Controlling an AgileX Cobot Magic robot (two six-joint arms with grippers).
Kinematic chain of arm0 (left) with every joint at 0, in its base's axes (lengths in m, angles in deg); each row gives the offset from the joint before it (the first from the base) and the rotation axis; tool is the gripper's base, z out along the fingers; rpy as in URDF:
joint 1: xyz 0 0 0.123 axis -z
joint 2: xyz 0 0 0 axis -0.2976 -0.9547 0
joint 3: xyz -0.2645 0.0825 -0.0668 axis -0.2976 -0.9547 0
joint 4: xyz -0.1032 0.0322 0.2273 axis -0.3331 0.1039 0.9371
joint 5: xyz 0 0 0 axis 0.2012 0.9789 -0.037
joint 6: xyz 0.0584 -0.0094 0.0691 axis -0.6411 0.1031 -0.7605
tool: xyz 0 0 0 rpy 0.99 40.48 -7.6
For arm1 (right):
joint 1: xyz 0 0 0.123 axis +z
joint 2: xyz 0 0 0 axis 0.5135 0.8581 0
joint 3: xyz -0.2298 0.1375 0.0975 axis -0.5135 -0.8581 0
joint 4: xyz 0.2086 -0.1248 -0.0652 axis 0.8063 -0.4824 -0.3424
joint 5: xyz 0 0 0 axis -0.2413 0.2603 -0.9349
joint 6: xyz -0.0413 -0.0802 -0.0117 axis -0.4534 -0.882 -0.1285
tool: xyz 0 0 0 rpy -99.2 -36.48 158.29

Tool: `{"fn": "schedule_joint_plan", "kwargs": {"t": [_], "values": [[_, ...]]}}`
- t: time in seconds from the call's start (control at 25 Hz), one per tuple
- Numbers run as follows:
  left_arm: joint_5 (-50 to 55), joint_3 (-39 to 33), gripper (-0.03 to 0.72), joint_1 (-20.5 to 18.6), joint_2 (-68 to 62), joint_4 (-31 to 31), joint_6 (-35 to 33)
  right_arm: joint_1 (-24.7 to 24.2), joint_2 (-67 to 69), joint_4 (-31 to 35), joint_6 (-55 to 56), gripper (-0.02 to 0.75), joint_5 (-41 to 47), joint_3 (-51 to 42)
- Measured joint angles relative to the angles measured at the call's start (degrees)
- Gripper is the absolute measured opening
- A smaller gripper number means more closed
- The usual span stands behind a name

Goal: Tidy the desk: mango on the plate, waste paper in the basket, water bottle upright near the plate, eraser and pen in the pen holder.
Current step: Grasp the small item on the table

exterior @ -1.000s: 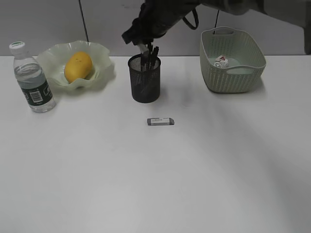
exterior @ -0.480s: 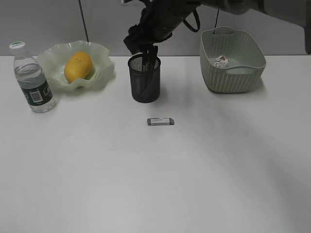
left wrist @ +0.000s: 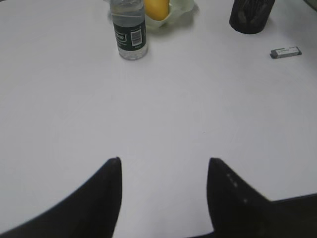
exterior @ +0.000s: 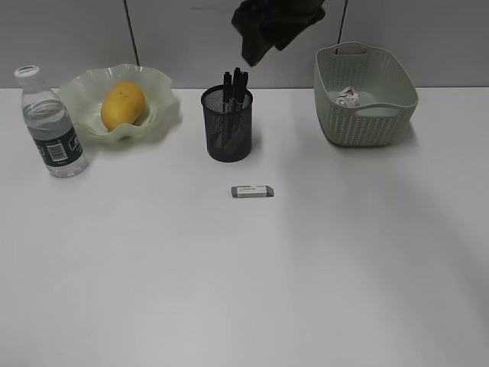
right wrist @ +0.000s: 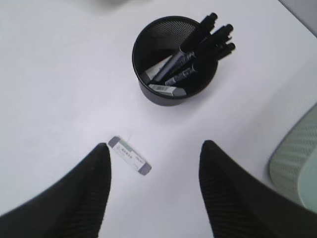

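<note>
Pen holder (exterior: 227,126) mid-desk (exterior: 244,290), holding black pens (right wrist: 200,49) and an eraser (right wrist: 166,89); second eraser (exterior: 252,191) loose in front. Mango (exterior: 122,105) in plate (exterior: 160,92), bottle (exterior: 50,122) upright beside; paper (exterior: 348,98) in basket (exterior: 367,122). Both grippers, left (left wrist: 163,166) and right (right wrist: 153,151), spread, empty

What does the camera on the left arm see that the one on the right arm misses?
Only the left wrist view shows the water bottle and the mango behind it. Only the right wrist view shows the pens and an eraser inside the pen holder, plus the basket's edge. Both show the pen holder and the eraser on the desk.
</note>
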Motion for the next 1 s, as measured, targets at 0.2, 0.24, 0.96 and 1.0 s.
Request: {"fn": "schedule_joint_plan", "kwargs": {"t": [0.2, 0.24, 0.96, 1.0], "values": [[0.0, 0.0, 0.419, 0.0, 0.0, 0.0, 0.0, -2.8, -9.5, -0.7, 2.9, 0.457, 2.3, -7.0], [0.0, 0.0, 0.419, 0.0, 0.0, 0.0, 0.0, -3.7, -11.7, -0.7, 3.1, 0.457, 2.9, -9.7], [0.0, 0.0, 0.419, 0.0, 0.0, 0.0, 0.0, -14.6, -53.2, -1.5, 10.6, 0.459, 0.0, -61.7], [0.0, 0.0, 0.419, 0.0, 0.0, 0.0, 0.0, -14.6, -55.4, -1.5, 11.2, 0.463, -0.4, -63.4]]}}
